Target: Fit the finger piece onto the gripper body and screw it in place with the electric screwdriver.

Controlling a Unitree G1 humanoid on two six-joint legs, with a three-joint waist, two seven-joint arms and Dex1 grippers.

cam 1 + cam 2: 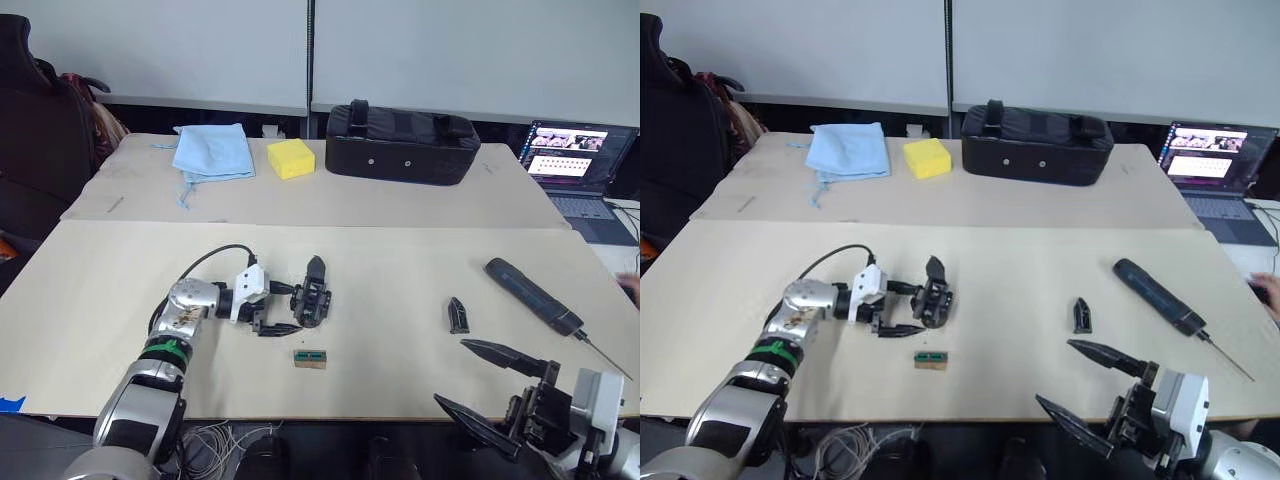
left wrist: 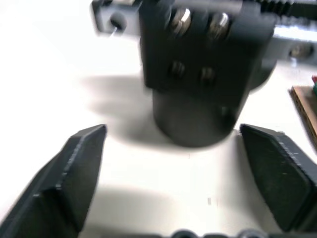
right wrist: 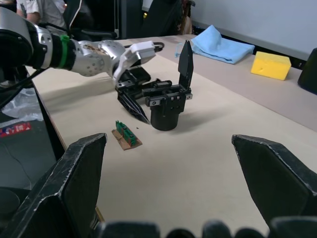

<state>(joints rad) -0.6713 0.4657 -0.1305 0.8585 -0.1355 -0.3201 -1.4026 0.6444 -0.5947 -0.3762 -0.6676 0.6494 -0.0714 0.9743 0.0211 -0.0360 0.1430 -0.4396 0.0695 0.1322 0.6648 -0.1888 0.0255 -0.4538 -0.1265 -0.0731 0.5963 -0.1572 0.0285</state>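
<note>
The gripper body [image 1: 312, 298] stands on the near table, its round drum end down and one black prong pointing up. My left gripper [image 1: 283, 309] is open right beside it, one finger on each side of its left end; in the left wrist view the drum [image 2: 198, 114] sits just ahead of the spread fingers [image 2: 74, 168], untouched. The finger piece [image 1: 457, 315] lies alone to the right. Beyond it the electric screwdriver [image 1: 533, 296] lies slantwise, bit toward the table's front right. My right gripper [image 1: 452, 372] hovers open and empty at the front edge.
A small green-topped block [image 1: 310, 358] lies just in front of the gripper body. On the far table are a blue cloth [image 1: 212, 150], a yellow sponge [image 1: 291, 158] and a black case [image 1: 402, 143]. A laptop [image 1: 575, 160] stands at the far right, a person's hand [image 1: 632, 288] at the right edge.
</note>
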